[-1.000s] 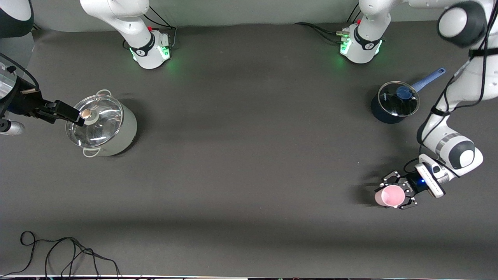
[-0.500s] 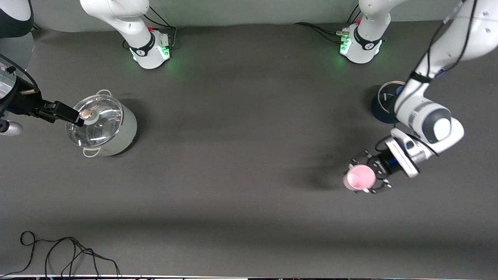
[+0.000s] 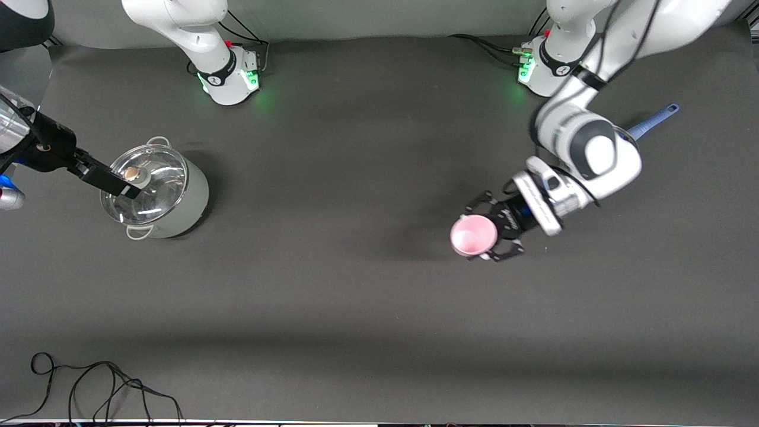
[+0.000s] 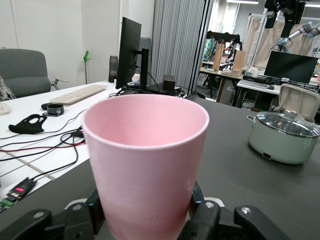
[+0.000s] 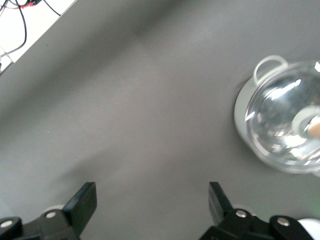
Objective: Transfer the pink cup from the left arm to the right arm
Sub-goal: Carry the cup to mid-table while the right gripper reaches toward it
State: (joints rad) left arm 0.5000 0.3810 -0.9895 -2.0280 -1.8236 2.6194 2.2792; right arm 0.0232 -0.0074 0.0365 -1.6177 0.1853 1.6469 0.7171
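The pink cup point(image 3: 472, 235) is upright in my left gripper point(image 3: 485, 232), whose wide black linkage jaws are shut on the cup's lower wall. The cup hangs in the air over bare table between the middle and the left arm's end. In the left wrist view the cup point(image 4: 145, 150) fills the middle, with the left gripper point(image 4: 145, 212) clamped round its base. My right gripper point(image 3: 121, 185) hovers over the pot's glass lid at the right arm's end. In the right wrist view the right gripper point(image 5: 152, 205) is open and empty.
A pale green pot with a glass lid point(image 3: 157, 193) stands at the right arm's end; it also shows in the left wrist view point(image 4: 282, 137) and the right wrist view point(image 5: 282, 117). A blue saucepan handle point(image 3: 652, 121) pokes out from under the left arm. A black cable point(image 3: 89, 385) lies near the front edge.
My left arm has lifted the pink cup and carried it toward the table's middle and farther from the front camera. The right gripper has shifted slightly over the pot lid.
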